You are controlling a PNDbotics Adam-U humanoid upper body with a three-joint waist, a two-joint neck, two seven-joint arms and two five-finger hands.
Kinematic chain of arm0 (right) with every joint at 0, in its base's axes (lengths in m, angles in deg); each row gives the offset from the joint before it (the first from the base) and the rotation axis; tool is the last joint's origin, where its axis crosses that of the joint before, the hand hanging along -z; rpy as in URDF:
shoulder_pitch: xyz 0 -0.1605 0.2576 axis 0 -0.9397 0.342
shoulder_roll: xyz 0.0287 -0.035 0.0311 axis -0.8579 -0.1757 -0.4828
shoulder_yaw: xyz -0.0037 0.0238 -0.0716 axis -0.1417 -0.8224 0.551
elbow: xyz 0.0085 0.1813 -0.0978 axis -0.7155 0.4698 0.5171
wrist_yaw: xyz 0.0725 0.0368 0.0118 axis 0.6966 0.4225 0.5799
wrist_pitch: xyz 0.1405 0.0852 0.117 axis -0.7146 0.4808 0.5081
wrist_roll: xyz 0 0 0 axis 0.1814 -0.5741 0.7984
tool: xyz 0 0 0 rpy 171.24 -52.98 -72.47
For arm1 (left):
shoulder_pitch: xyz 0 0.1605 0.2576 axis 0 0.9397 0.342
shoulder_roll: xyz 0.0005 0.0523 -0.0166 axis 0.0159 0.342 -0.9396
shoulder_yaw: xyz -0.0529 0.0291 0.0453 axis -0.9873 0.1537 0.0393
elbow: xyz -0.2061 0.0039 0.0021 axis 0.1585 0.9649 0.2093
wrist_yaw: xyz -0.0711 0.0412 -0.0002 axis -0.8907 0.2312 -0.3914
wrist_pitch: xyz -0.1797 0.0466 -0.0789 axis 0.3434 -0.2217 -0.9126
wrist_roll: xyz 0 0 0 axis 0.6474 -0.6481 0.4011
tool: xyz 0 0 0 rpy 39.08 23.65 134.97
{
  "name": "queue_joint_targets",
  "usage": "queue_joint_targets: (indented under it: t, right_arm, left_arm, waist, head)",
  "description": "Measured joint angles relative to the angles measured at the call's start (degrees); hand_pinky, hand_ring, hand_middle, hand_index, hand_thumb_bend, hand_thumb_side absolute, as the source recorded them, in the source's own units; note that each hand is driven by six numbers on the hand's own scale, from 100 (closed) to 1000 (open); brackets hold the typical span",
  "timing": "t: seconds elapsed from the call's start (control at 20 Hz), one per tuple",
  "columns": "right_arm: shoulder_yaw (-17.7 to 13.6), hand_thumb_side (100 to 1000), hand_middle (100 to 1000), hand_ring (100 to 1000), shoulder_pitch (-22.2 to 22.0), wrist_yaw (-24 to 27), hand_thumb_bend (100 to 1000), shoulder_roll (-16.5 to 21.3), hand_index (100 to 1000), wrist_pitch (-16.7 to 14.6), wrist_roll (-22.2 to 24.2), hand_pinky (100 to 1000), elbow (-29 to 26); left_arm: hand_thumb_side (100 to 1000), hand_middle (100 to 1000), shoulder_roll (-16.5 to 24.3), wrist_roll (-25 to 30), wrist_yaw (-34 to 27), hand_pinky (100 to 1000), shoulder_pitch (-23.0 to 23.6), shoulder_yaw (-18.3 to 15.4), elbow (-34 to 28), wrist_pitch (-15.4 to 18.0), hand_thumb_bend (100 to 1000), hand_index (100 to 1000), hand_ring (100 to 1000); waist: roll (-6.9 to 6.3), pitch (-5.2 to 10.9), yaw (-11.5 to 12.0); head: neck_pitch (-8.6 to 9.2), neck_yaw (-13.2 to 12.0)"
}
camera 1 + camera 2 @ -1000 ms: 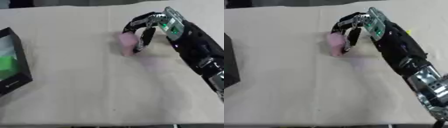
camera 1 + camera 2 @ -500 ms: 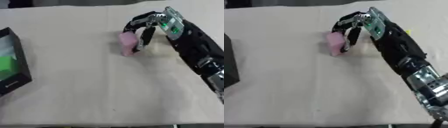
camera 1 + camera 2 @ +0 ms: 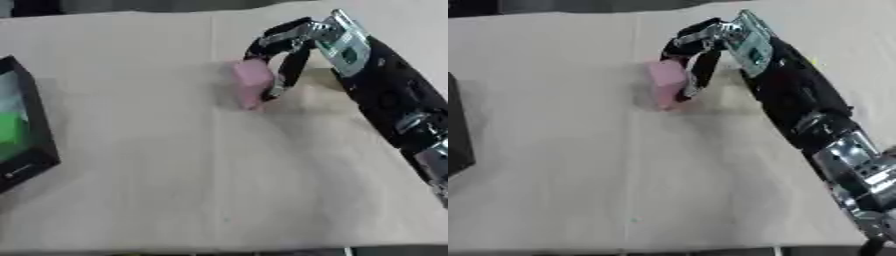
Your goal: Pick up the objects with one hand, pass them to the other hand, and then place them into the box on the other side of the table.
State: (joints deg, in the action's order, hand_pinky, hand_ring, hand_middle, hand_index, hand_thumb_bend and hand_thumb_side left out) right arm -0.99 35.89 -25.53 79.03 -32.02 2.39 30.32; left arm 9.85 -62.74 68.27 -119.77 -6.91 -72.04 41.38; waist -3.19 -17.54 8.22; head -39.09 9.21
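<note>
The right hand [image 3: 293, 47] curls its fingers around a pink block [image 3: 251, 83] on the counter [image 3: 175, 175] at upper centre; a black box [image 3: 22, 132] sits at the left edge

Beige table [image 3: 175, 190]; dark strip behind.

Bare table [image 3: 219, 190] between pink block [image 3: 251, 84] and box [image 3: 26, 145]
</note>
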Motion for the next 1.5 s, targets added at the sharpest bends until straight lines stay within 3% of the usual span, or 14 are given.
queue_joint_targets:
  t: [0.45, 1.0, 1.5]
  right_arm:
    - [-1.28, 100, 503, 702, -0.95, 6.81, 418, 2.26, 543, 6.19, -6.8, 807, -9.47]
    - [-3.64, 100, 487, 684, -8.35, 15.89, 413, 6.02, 542, 17.25, -21.01, 804, -26.92]
    - [-4.64, 100, 483, 669, -15.71, 18.88, 409, 5.15, 545, 22.99, -32.52, 797, -40.26]
  left_arm:
    - [566, 681, 0.36, -0.1, 0.0, 854, 0.67, -0.07, 0.0, -0.06, 523, 777, 691]
    - [563, 683, 0.88, -0.11, 0.01, 852, 1.42, -0.23, 0.01, -0.07, 527, 777, 692]
    - [559, 688, 1.86, 0.83, 0.51, 851, 0.6, 0.15, -0.04, 0.3, 542, 782, 698]
  waist:
    - [-0.03, 0.08, -1.42]
    - [-0.86, 1.17, -3.73]
    - [-1.52, 2.23, -5.09]
  head:
    - [-0.08, -0.25]
    - [-0.03, -0.79]
    - [0.25, -1.36]
